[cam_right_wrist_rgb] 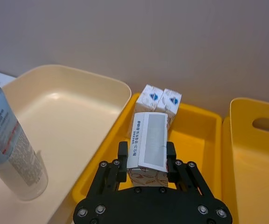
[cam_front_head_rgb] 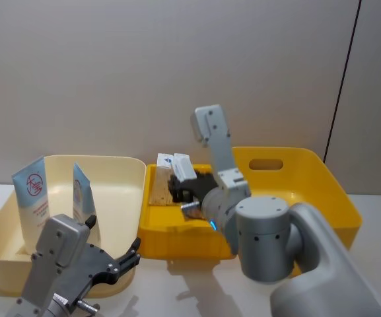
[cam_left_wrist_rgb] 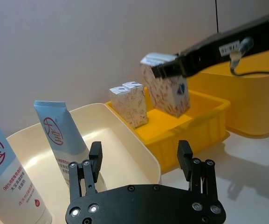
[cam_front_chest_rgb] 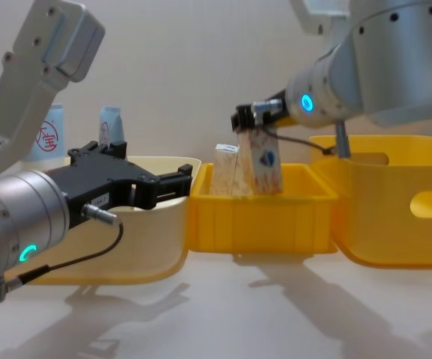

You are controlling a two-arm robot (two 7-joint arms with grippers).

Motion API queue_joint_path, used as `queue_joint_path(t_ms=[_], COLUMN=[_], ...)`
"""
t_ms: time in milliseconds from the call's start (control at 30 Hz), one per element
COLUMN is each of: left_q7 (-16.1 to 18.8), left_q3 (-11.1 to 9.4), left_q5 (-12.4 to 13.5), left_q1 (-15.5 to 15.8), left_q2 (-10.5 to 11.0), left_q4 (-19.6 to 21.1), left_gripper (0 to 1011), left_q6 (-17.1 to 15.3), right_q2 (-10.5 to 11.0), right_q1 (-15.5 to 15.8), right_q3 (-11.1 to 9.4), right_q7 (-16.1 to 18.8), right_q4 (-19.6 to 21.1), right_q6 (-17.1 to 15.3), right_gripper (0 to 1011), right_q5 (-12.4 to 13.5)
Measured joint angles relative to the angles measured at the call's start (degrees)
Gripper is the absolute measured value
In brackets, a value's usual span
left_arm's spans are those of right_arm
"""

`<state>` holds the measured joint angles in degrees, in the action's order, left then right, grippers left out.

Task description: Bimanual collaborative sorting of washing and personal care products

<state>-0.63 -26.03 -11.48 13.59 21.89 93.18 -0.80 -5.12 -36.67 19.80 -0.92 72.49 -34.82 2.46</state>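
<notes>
Hovering over the small yellow bin [cam_front_chest_rgb: 260,213], the right gripper [cam_right_wrist_rgb: 146,161] pinches a carton [cam_right_wrist_rgb: 148,135] near its top, fingers pressed on both sides. The carton hangs slightly tilted, probably so it can join its like; two cartons [cam_right_wrist_rgb: 151,99] stand upright at the bin's 12 o'clock end. At 9 o'clock, a cream bin [cam_front_head_rgb: 98,158] holds two tubes [cam_front_head_rgb: 33,191], sorted apart. The left gripper [cam_left_wrist_rgb: 140,151] hangs by its 6 o'clock rim, fingers spread wide, holding and touching nothing.

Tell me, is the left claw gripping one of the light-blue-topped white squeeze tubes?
No: the left claw hangs open and empty, and both squeeze tubes stand untouched in the cream plastic bin.
</notes>
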Motion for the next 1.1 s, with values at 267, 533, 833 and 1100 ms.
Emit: queue_joint_path(t_ms=[267,533,833,1100], left_q7=[0.00,0.00,0.00,0.00], left_q3=[0.00,0.00,0.00,0.00], left_q5=[0.00,0.00,0.00,0.00], left_q1=[0.00,0.00,0.00,0.00], left_q2=[0.00,0.00,0.00,0.00], left_q4=[0.00,0.00,0.00,0.00], left_gripper=[1003,1003,1003,1003], left_q6=[0.00,0.00,0.00,0.00], right_q2=[1.45,3.88,6.72,8.60], right_q1=[0.19,0.38,3.28,7.70], right_q3=[-0.10,-0.74,-2.61,-5.49], right_q7=[1.08,1.40,0.93,0.88], right_q4=[4.75,11.05,17.84,22.34], right_q6=[2.08,2.52,-1.18,-5.33], right_gripper=[449,449,449,449], right_q5=[-0.66,-2.29,-3.61,-3.62])
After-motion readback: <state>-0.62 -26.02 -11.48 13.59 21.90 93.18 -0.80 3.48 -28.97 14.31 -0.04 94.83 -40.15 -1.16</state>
